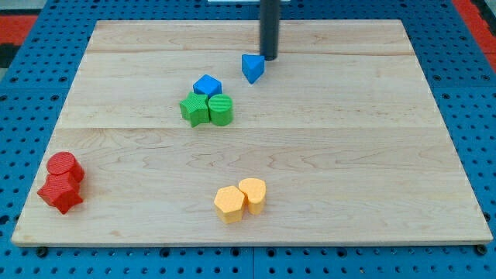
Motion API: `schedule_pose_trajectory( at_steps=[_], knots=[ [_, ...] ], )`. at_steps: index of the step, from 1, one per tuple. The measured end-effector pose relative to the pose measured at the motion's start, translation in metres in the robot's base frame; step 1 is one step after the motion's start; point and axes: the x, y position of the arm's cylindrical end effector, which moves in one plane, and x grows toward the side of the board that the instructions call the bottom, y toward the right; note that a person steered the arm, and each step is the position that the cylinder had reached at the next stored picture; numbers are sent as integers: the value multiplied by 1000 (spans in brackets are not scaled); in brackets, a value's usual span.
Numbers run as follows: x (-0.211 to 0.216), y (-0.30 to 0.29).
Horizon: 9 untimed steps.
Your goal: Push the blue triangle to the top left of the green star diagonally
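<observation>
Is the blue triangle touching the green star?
No, the blue triangle sits apart, up and to the view's right of the green star, with my tip beside it.

Robotics lab or test bench. Evidence: a pale wooden worktop (387,155) lies on a blue perforated base plate (473,70) with a regular grid of mounting holes. Small coloured plastic test blocks sit on the wood, and a straight dark rod (269,27) descends from the view's top.

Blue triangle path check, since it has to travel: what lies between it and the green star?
The blue cube partly; the blue triangle is upper right of the green star in the camera view.
</observation>
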Motion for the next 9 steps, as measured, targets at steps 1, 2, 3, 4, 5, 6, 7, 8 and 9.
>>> schedule_pose_trajectory(
  at_steps=[1, 2, 3, 4, 5, 6, 7, 8, 9],
  knots=[
    [25, 12],
    [44, -26],
    [38, -81],
    [8, -97],
    [-28, -84],
    [-34, -90],
    [-21, -93],
    [4, -101],
    [-8, -118]
  ],
)
